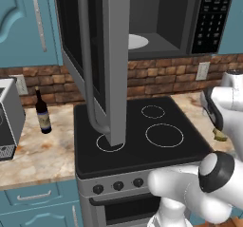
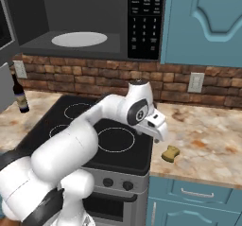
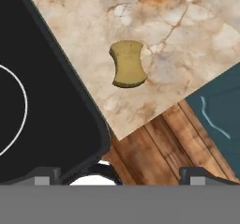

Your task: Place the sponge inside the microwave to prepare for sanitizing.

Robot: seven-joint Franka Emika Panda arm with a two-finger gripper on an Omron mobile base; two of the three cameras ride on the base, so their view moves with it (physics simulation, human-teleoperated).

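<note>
The sponge (image 3: 127, 63), a small yellowish-tan lumpy block, lies on the marble counter (image 3: 197, 35) just right of the stove, near the counter's front edge (image 2: 170, 152). My gripper (image 3: 121, 175) hangs above it, a little toward the stove side, jaws wide open and empty, and it touches nothing. From the right base view the hand (image 2: 157, 126) points down, up and left of the sponge. The microwave (image 1: 161, 17) is mounted above the stove with its door (image 1: 102, 64) swung open. A white round plate (image 2: 79, 39) lies inside.
The open microwave door reaches out over the black stove (image 1: 142, 136). A dark wine bottle (image 1: 43, 112) and a small grey boxy appliance (image 1: 7, 121) stand on the left counter. Teal cabinets and a drawer (image 2: 194, 192) sit below the sponge's counter.
</note>
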